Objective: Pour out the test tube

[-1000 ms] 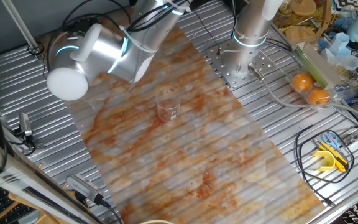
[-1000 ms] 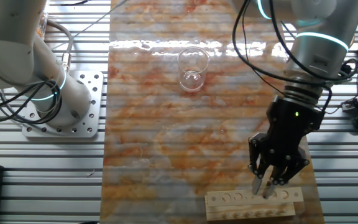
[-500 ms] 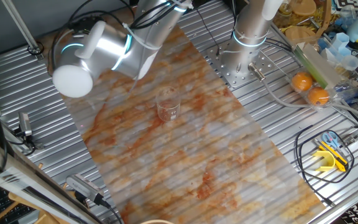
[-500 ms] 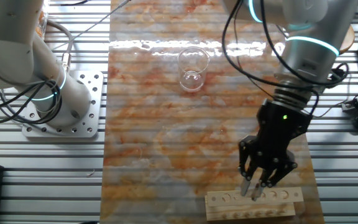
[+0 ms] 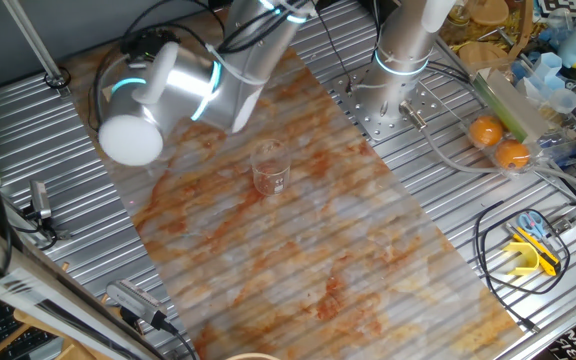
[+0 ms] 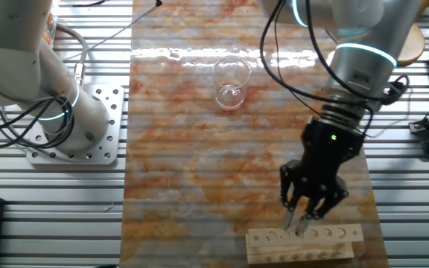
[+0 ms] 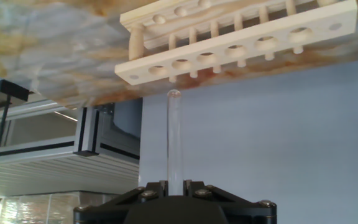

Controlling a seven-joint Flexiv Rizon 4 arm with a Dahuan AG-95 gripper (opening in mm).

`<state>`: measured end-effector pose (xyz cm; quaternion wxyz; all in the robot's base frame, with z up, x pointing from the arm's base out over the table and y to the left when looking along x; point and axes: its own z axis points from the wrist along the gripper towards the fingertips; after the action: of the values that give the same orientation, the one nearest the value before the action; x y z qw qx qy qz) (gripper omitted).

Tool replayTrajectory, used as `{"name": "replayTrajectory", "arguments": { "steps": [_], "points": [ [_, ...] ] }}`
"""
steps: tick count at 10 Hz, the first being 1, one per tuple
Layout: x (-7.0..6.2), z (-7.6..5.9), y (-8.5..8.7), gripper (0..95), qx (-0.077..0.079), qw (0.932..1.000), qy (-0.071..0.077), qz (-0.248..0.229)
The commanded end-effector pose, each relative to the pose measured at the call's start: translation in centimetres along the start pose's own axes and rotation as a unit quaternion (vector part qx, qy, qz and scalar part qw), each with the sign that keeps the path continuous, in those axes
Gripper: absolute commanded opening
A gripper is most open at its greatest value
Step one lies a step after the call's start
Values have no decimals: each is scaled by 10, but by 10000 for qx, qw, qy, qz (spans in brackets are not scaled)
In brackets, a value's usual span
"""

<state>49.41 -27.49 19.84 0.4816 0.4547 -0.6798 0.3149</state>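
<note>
My gripper (image 6: 299, 221) hangs over the pale wooden rack (image 6: 304, 244) at the near edge of the mat. In the hand view the gripper (image 7: 174, 185) is shut on the test tube (image 7: 174, 140), a slim clear glass tube. The tube stands straight out from the jaws. Its rounded end is just clear of the rack (image 7: 229, 37) and points nearly level, out above it. The clear glass beaker (image 6: 230, 80) stands upright far up the mat, well apart from the gripper; it also shows in one fixed view (image 5: 270, 168). There the arm hides the gripper.
A second robot's base (image 6: 69, 126) is bolted at the left of the mat. In one fixed view two oranges (image 5: 500, 142), a yellow tool (image 5: 533, 252) and cables lie to the right on the ribbed metal table (image 5: 438, 190).
The arm has shifted sideways along the rack, leftward in the other fixed view, carrying the test tube with it. The beaker and rack have not moved.
</note>
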Motion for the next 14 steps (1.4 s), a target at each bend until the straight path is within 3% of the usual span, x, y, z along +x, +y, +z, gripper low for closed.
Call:
{"name": "replayTrajectory", "arguments": {
  "steps": [1,14],
  "points": [
    [2,2,2,0,49,10000,6,-36],
    [-10,10,7,0,149,9994,221,-223]
  ]
}}
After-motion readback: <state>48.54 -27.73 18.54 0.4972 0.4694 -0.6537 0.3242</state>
